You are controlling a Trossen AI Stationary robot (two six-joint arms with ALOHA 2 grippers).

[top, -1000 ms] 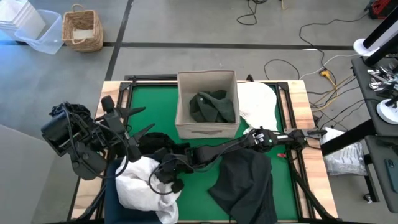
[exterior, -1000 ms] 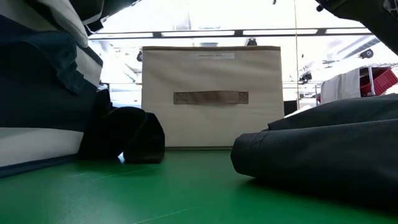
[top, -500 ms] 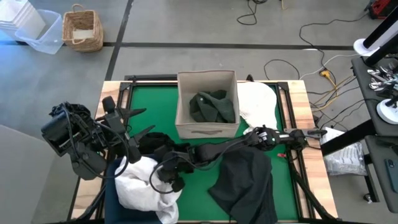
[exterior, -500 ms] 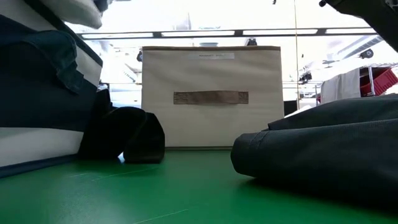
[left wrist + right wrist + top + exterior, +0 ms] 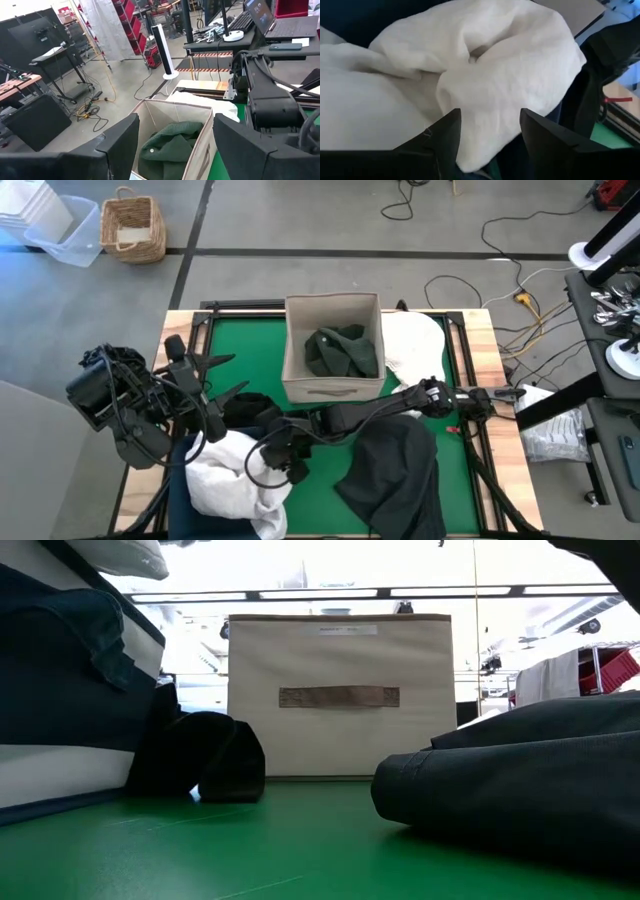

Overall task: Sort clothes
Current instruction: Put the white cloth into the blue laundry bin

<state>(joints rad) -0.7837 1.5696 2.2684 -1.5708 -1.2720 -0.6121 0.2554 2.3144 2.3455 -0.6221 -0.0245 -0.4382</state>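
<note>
Near edge of the green table mat: white garment pile heaped in the navy bin at the near left corner. Right gripper sits just at the pile's right edge; in the right wrist view its two dark fingers stand apart with white cloth showing between them, nothing pinched. Dark charcoal garment lies spread on the mat at near right, under the right arm's reach.

Middle: black garment bunched on the mat between bin and box. Left gripper hovers above the table's left edge, fingers spread wide, empty, pointed toward the box.

Far: beige fabric box upright at centre back, a dark green garment inside it. Another white garment lies on the mat touching the box's right side.
</note>
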